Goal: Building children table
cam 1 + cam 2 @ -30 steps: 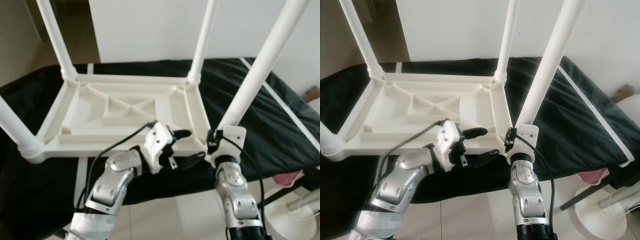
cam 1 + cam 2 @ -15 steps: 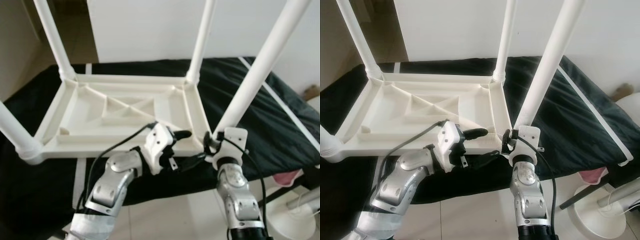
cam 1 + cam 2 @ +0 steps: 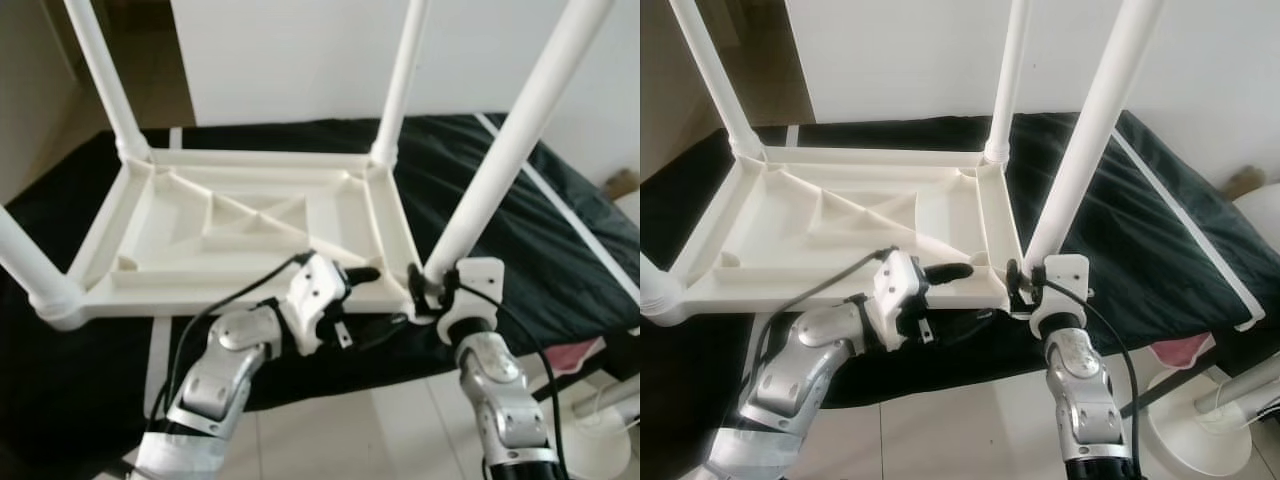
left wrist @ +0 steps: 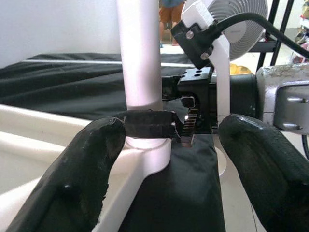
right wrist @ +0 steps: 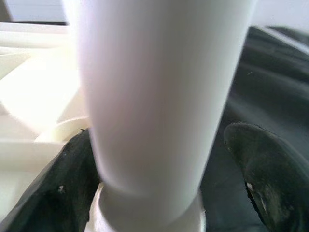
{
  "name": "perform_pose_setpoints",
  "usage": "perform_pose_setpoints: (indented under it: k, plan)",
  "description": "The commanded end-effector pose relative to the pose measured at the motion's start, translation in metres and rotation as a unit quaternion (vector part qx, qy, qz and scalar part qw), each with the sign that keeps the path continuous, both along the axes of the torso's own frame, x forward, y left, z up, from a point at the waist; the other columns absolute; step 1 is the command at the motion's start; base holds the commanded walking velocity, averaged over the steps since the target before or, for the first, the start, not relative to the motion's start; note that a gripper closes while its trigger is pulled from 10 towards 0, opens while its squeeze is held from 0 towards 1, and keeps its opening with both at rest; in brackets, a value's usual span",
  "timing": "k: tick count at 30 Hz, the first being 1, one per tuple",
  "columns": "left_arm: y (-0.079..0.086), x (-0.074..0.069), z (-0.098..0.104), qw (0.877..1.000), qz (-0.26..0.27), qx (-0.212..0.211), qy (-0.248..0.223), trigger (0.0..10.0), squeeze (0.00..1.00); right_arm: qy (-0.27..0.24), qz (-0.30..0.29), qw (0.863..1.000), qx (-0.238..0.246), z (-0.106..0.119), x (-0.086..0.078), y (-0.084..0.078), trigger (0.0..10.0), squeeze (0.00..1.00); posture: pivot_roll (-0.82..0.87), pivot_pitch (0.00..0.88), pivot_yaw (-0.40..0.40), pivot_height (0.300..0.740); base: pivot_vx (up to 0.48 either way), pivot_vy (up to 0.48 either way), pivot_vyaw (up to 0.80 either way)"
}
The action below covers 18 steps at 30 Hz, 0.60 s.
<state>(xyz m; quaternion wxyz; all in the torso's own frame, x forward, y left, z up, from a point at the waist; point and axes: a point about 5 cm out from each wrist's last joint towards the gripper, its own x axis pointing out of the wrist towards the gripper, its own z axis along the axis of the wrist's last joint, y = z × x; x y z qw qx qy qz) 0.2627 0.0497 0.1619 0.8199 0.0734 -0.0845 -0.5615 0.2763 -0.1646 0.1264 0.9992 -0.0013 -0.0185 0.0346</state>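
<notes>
On the black-covered table: the white children's table (image 3: 250, 225) lies upside down, ribbed underside facing up, four legs standing up from its corners

Near-right leg (image 3: 500, 160): seated in its corner socket just in front of the robot, leaning a little outward toward the top

Right gripper (image 3: 1022, 285): at the foot of that leg; in the right wrist view the leg sits between the two black fingers (image 5: 263, 179), which stand spread on either side of it, so the claw reads as open around the leg, not clamped; whether a pad brushes the plastic is hard to say, since the view is very close and blurred

Left gripper (image 3: 368, 295): by the near rim of the table, fingers apart with one over the rim and one below it, holding nothing; its wrist view looks past both fingers at the leg's foot and the right gripper

Just changed: over the last second the right wrist has shifted outward and a little lower, its white bracket (image 3: 478, 285) now further to the right of the leg's foot than before; the left gripper has barely moved; the table and legs sit as they did

What it means: all four legs appear fitted, so this looks like a final check or release at the last corner, with turning the table upright probably remaining
</notes>
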Motion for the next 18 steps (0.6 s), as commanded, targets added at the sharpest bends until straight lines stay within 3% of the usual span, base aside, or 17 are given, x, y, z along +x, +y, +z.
perform_pose_setpoints:
  k: [1,5,9,12,18]
  plan:
    - [0.001,0.004,-0.005,0.999,0.05,0.001,-0.004,10.0,0.0,0.0,0.016,1.0,0.007,-0.004,0.0,-0.006,10.0,0.0,-0.01,0.019,-0.063,0.74,0.0,0.0,0.0]
    - [0.002,0.005,-0.009,0.998,0.058,0.009,-0.006,10.0,0.0,-0.007,0.042,0.999,0.003,-0.004,0.003,-0.01,10.0,0.0,-0.01,0.023,-0.059,0.74,0.0,0.0,0.0]
    - [0.001,0.007,-0.012,0.998,0.066,0.019,-0.009,10.0,0.0,-0.005,0.113,0.992,-0.053,-0.003,0.013,-0.02,10.0,0.0,-0.02,0.03,-0.053,0.74,0.0,0.0,0.0]
    - [0.001,0.007,-0.011,0.998,0.066,0.018,-0.011,10.0,0.0,-0.006,0.131,0.99,-0.059,-0.001,0.016,-0.021,10.0,0.0,-0.02,0.031,-0.052,0.74,0.0,0.0,0.0]
    - [0.001,0.011,-0.009,0.997,0.071,0.018,-0.025,10.0,0.0,-0.002,0.221,0.973,-0.069,0.002,0.023,-0.021,10.0,0.0,-0.01,0.03,-0.049,0.74,0.0,0.0,0.0]
